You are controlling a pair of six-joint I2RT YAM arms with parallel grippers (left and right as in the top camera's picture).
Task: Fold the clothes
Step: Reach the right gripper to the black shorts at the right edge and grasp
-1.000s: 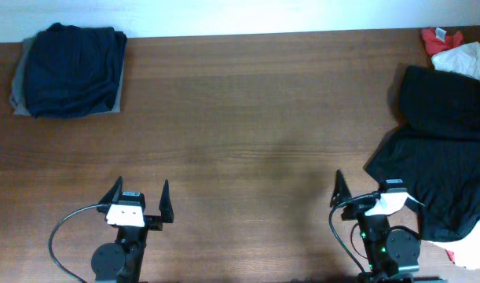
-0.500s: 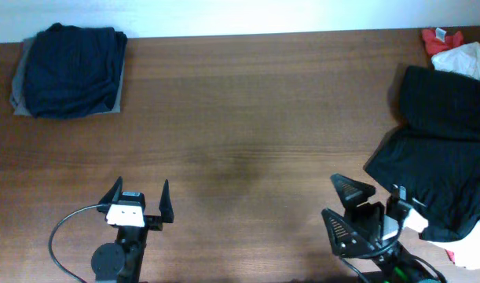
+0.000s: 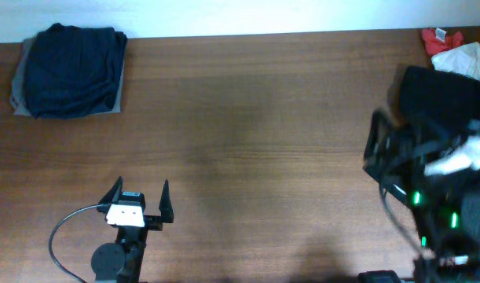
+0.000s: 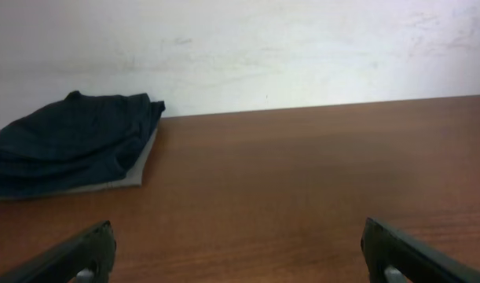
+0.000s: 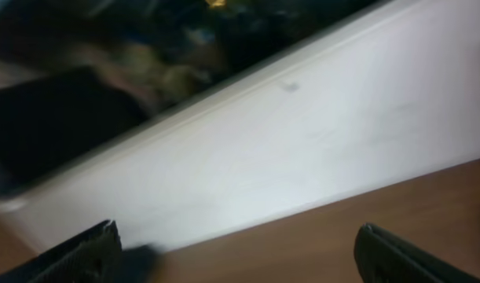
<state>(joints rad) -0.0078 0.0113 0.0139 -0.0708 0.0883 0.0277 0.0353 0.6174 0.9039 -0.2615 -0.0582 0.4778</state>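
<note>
Cloth lies at both ends of the brown wooden table [image 3: 255,102]. The large black wrinkled garment [image 3: 440,90], the one to fold, is heaped at about 3 o'clock against the right edge. The right arm [image 3: 428,169] shows as a blur over its near half, so I cannot tell which way its long axis runs. This arm is plainly the nearer one. The right gripper [image 5: 236,250] has its fingers spread wide with nothing between them. Its camera sees mostly pale wall [image 5: 318,118], so the fabric likely lies under or behind the fingertips, towards 6 o'clock of them. The left gripper [image 3: 141,189] rests at 7 o'clock, well apart from the black garment, equally wide open and empty. A crumpled white garment [image 3: 466,59] and a red scrap of fabric [image 3: 439,35] sit at 1 o'clock, touching the black one's far edge, and could be dragged along. A folded navy garment [image 3: 71,67] on a grey cloth [image 3: 18,93] sits at 10 o'clock, out of the way.
</note>
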